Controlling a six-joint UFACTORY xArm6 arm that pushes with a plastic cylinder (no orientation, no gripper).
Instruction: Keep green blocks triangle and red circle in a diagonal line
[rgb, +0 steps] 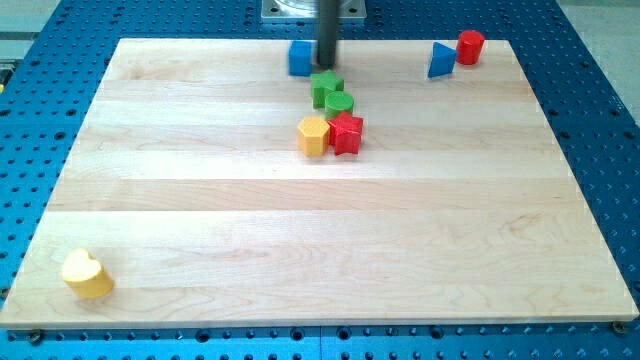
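My tip (326, 67) stands near the view's top middle, just right of a blue cube (300, 58) and just above a green star block (325, 87). A green round block (339, 104) touches the star's lower right. At the view's top right a blue triangle block (441, 60) lies next to a red round block (470, 46), which is up and to its right. The rod hides part of the board behind it.
A yellow hexagon block (313, 135) and a red star block (346, 133) sit side by side below the green blocks. A yellow heart block (86, 273) lies at the view's bottom left. The wooden board (320, 250) rests on a blue perforated table.
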